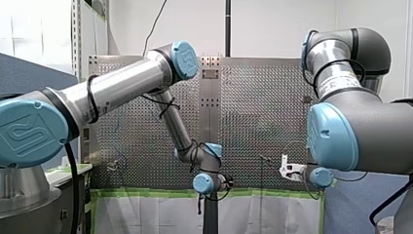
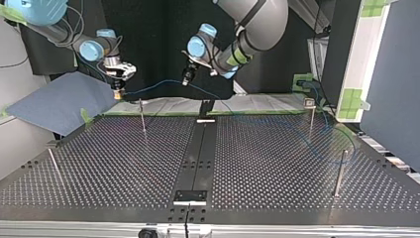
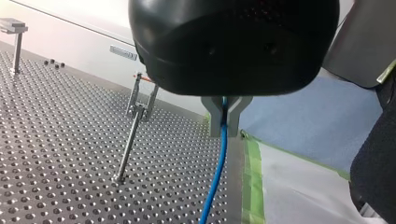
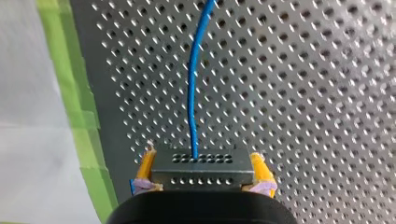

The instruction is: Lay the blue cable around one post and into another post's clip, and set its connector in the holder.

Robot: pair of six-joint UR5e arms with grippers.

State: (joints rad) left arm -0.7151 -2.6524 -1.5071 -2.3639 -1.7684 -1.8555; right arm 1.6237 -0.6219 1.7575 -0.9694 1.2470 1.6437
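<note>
One connector fills right end effector; left end effector pinches cable.

blue cable: thin, slack, strung in air | connector: dark perforated block

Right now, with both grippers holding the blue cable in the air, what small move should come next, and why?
Probably lower my left gripper toward the clip post near it. That gripper is shut on the blue cable, my right gripper grips the connector, and the clip shows no cable in it yet, so seating the cable there seems the nearest step.
</note>
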